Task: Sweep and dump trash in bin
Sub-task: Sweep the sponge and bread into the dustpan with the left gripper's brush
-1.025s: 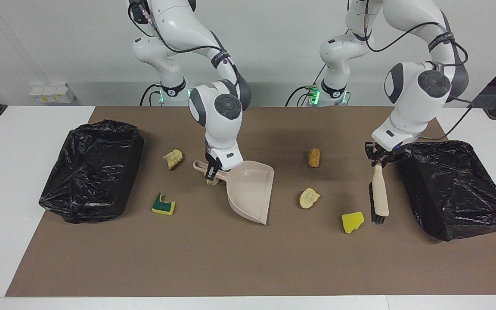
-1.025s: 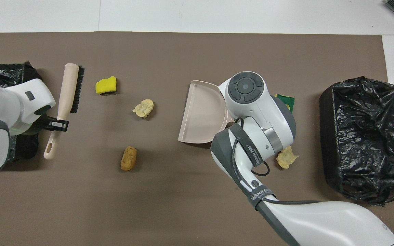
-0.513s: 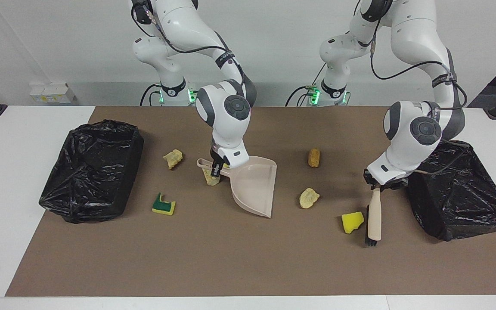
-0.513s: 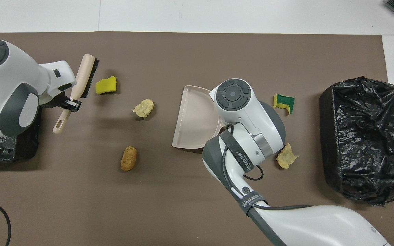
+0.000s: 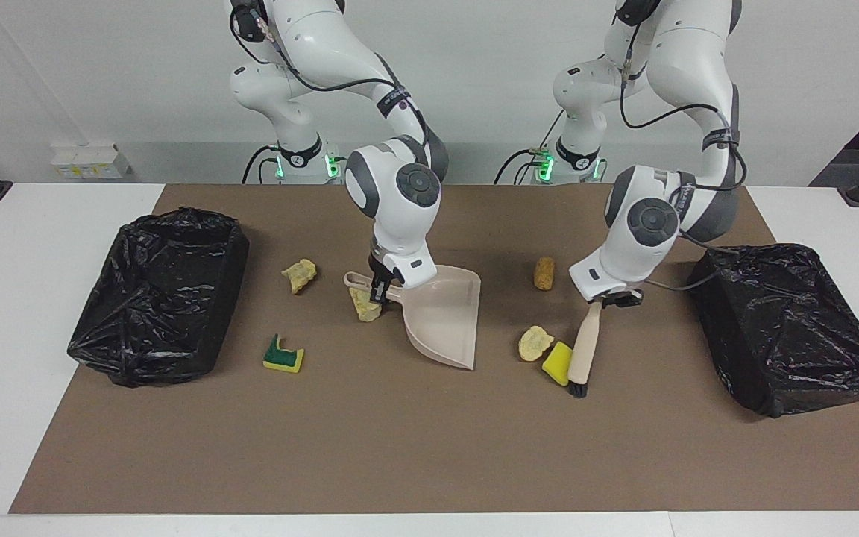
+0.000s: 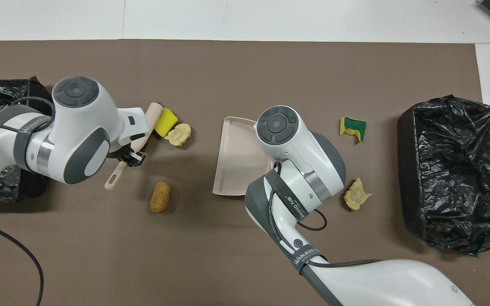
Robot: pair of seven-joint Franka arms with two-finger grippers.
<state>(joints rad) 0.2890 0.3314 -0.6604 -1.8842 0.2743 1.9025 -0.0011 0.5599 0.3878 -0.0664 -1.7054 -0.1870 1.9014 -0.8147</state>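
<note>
Two black-lined bins stand on the brown mat [image 5: 414, 447], one at the right arm's end [image 5: 157, 294] and one at the left arm's end [image 5: 791, 324]; the latter is cut off at the frame's edge in the overhead view, partly under the left arm. Between them, the beige dustpan [image 5: 444, 317] lies near the middle of the mat, its handle clamped in the right gripper [image 5: 379, 291], its mouth facing the left arm's end; a tan crumbly lump [image 5: 365, 306] sits just below that gripper, touching or nearly touching the handle, and is hidden under the arm from above. The left gripper [image 5: 607, 300] is closed tight on the handle of the beige brush [image 5: 584, 347], whose dark bristle end is down on the mat; the brush head presses against a yellow sponge piece [image 5: 557, 362], which touches a pale yellow lump [image 5: 535, 342] on the dustpan side. An orange-brown lump [image 5: 543, 273] lies nearer the robots, apart from the brush. Toward the right arm's bin lie a green-backed sponge piece [image 5: 283, 356] and a pale tan scrap [image 5: 300, 274], both well clear of the pan's mouth; six scraps can be counted.
</note>
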